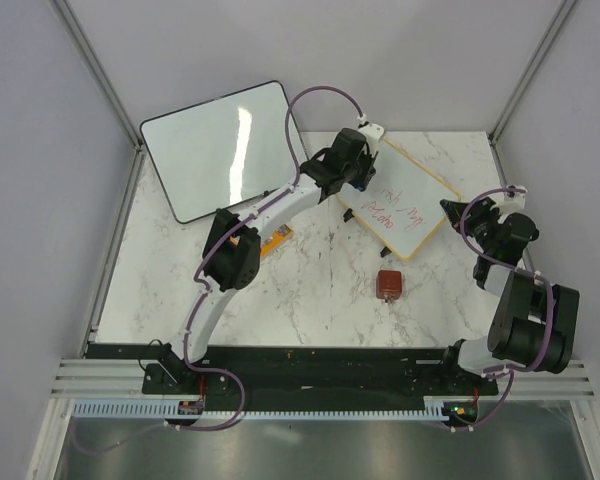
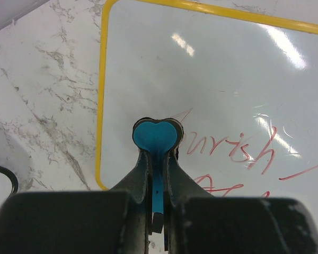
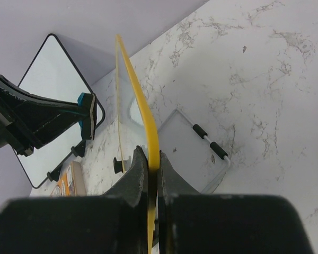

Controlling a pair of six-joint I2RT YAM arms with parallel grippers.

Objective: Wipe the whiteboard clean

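The small whiteboard [image 1: 405,205] with a yellow frame and red handwriting stands tilted at the back right of the table. My left gripper [image 1: 358,178] is shut on a blue eraser [image 2: 156,136], which is held a little off the board's face [image 2: 228,74] just left of the red writing [image 2: 244,151]. My right gripper [image 1: 462,215] is shut on the board's yellow frame edge [image 3: 143,114] and holds it up; the jaws clamp the frame from both sides. The right wrist view shows the left gripper with the eraser [image 3: 87,117] on the board's far side.
A larger black-framed blank whiteboard [image 1: 220,148] leans at the back left. A small red-brown block [image 1: 388,284] lies in front of the yellow board. An orange and wood item [image 1: 277,238] lies under the left arm. A wire stand with black grips [image 3: 211,142] sits behind the board.
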